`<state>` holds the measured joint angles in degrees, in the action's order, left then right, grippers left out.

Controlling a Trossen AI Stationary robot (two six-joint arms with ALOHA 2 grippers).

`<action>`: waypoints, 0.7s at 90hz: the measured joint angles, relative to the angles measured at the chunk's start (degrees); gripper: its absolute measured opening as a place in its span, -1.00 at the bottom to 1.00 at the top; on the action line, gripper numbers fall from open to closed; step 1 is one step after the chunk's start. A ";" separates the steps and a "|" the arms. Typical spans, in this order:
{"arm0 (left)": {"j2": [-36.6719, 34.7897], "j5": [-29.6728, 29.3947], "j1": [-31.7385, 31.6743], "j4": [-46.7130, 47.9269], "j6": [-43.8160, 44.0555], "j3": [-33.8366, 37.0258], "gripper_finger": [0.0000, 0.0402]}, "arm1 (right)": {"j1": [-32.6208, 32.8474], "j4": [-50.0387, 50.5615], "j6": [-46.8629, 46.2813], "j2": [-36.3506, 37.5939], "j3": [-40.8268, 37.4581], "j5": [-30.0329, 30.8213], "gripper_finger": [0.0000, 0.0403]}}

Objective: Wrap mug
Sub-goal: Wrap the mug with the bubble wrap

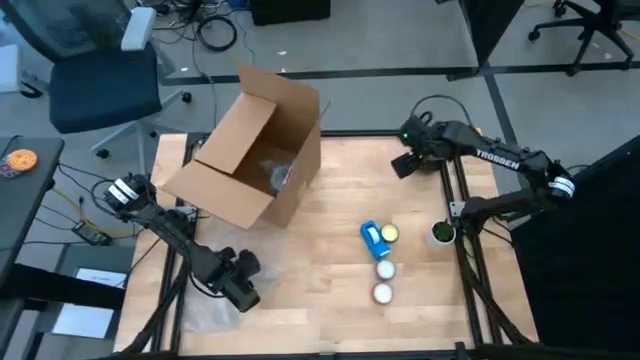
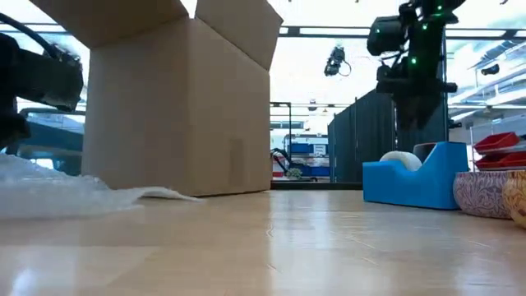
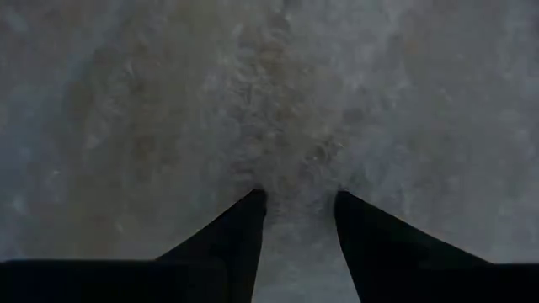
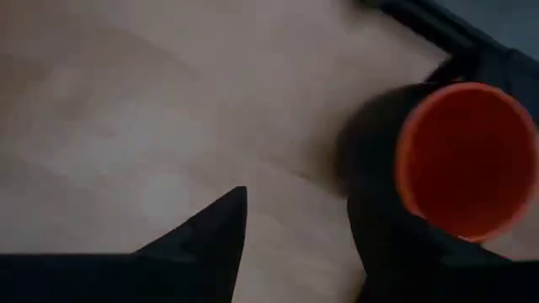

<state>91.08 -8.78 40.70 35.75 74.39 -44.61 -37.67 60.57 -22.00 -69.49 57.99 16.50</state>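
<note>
We see left gripper low over clear bubble wrap sheet at near-left table edge, fingers spread, likely poised to pinch it. Right gripper at far-right edge, fingers parted, grasping nothing; black mug with orange interior just beside it, unwrapped.

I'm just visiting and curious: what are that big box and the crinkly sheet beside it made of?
The box looks like plain brown corrugated cardboard, matte, with its flaps folded open. The sheet looks like clear plastic bubble wrap: translucent, wrinkled and slightly glossy, though individual bubbles are hard to make out.
</note>
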 joint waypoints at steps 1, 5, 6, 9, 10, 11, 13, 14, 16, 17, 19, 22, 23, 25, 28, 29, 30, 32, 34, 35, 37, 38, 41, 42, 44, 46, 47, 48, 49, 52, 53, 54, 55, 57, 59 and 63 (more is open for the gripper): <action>0.01 -0.17 0.01 0.00 0.06 0.01 -0.32 | -0.23 0.07 0.22 0.07 0.00 0.04 -0.09; 0.05 -0.35 0.03 -0.02 0.17 0.02 -0.32 | -1.02 0.12 0.93 0.27 0.01 0.24 -0.09; 0.05 -0.35 0.04 -0.04 0.18 0.04 -0.32 | -1.23 0.14 1.04 0.28 0.01 0.28 -0.09; 0.05 -0.28 0.12 -0.15 0.21 0.09 -0.32 | -1.91 0.32 1.33 0.26 0.00 0.32 -0.10; 0.05 -0.28 0.17 -0.19 0.24 0.11 -0.32 | -2.22 0.45 1.35 0.26 0.00 0.32 -0.10; 0.06 -0.29 0.22 -0.22 0.30 0.13 -0.32 | -2.52 0.60 1.49 0.26 0.00 0.27 -0.10; 0.07 -0.34 0.30 -0.26 0.53 0.16 -0.32 | -3.20 0.99 1.71 0.22 0.01 0.18 -0.11; 0.07 -0.38 0.34 -0.28 0.62 0.17 -0.32 | -3.58 1.15 1.84 0.13 0.01 0.15 -0.11; 0.09 -0.49 0.42 -0.38 0.76 0.18 -0.32 | -4.36 1.43 2.23 -0.14 0.01 0.12 -0.11; 0.09 -0.55 0.48 -0.43 0.79 0.19 -0.32 | -4.74 1.56 2.39 -0.29 0.01 0.13 -0.11; 0.09 -0.75 0.62 -0.59 0.81 0.22 -0.32 | -5.59 1.88 2.69 -0.63 0.01 0.16 -0.12; 0.10 -1.35 0.94 -0.97 0.81 0.29 -0.32 | -7.14 2.44 3.30 -1.28 -0.04 0.18 -0.12; 0.12 -1.58 1.09 -1.11 0.81 0.32 -0.32 | -7.61 2.57 3.56 -1.48 -0.08 0.21 -0.12; 0.14 -2.23 1.34 -1.43 0.81 0.38 -0.32 | -8.46 2.56 4.06 -1.76 -0.27 0.18 -0.13; 0.20 -3.17 1.58 -2.09 0.82 0.45 -0.32 | -9.56 2.51 4.59 -2.35 -0.45 -0.19 -0.13; 0.20 -3.52 1.66 -2.37 0.83 0.46 -0.32 | -9.95 2.41 4.72 -2.56 -0.52 -0.39 -0.13; 0.23 -3.83 1.71 -2.65 0.82 0.48 -0.31 | -10.29 2.20 4.90 -2.78 -0.65 -0.68 -0.13; 0.27 -4.46 1.79 -3.28 0.81 0.49 -0.31 | -10.92 1.79 5.30 -3.23 -0.89 -1.43 -0.13; 0.29 -5.30 1.85 -4.05 0.83 0.49 -0.31 | -11.57 1.36 5.78 -3.63 -1.15 -2.55 -0.13; 0.31 -5.62 1.89 -4.28 0.82 0.49 -0.31 | -11.83 1.11 6.06 -3.82 -1.31 -3.25 -0.13; 0.34 -6.35 2.05 -4.71 0.83 0.49 -0.31 | -12.29 0.62 6.56 -4.25 -1.60 -4.32 -0.13; 0.35 -6.76 2.14 -4.87 0.82 0.50 -0.31 | -12.48 0.45 6.78 -4.48 -1.69 -4.77 -0.13; 0.39 -7.95 2.22 -5.10 0.82 0.50 -0.31 | -12.89 -0.19 7.30 -5.23 -2.00 -5.61 -0.13; 0.40 -8.35 2.24 -5.15 0.81 0.49 -0.31 | -13.01 -0.40 7.43 -5.49 -2.09 -5.79 -0.13; 0.42 -9.28 2.25 -5.24 0.82 0.49 -0.31 | -13.25 -0.75 7.71 -6.07 -2.19 -5.99 -0.13; 0.44 -10.43 2.28 -5.31 0.80 0.49 -0.31 | -13.59 -1.13 7.99 -6.68 -2.28 -6.06 -0.13; 0.46 -11.06 2.28 -5.35 0.81 0.51 -0.31 | -13.72 -1.28 8.17 -6.96 -2.34 -6.04 -0.13; 0.49 -11.74 2.28 -5.39 0.84 0.53 -0.31 | -13.84 -1.41 8.34 -7.24 -2.42 -5.99 -0.13; 0.52 -12.48 2.28 -5.41 0.76 0.55 -0.31 | -13.91 -1.53 8.47 -7.53 -2.48 -5.88 -0.13; 0.56 -14.36 2.23 -5.36 0.75 0.64 -0.31 | -14.13 -1.71 8.74 -8.56 -2.51 -5.77 -0.14; 0.59 -14.94 2.21 -5.33 0.77 0.67 -0.31 | -14.18 -1.82 8.84 -8.87 -2.51 -5.75 -0.14; 0.60 -15.52 2.18 -5.32 0.77 0.70 -0.31 | -14.25 -1.98 8.95 -9.15 -2.53 -5.74 -0.14; 0.62 -16.02 2.16 -5.30 0.73 0.72 -0.31 | -14.31 -2.21 9.09 -9.47 -2.53 -5.77 -0.14; 0.66 -16.84 2.15 -5.31 0.63 0.73 -0.31 | -14.47 -2.66 9.40 -10.09 -2.53 -5.85 -0.14; 0.69 -17.52 2.10 -5.43 0.20 0.75 -0.31 | -14.55 -3.01 9.96 -10.63 -2.53 -6.11 -0.15; 0.69 -18.61 2.04 -6.09 -1.55 0.77 -0.32 | -14.70 -3.37 11.47 -11.72 -2.53 -6.77 -0.18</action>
<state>91.77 -27.39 42.74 29.66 72.83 -43.83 -52.37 57.20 -10.53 -81.21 55.46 9.73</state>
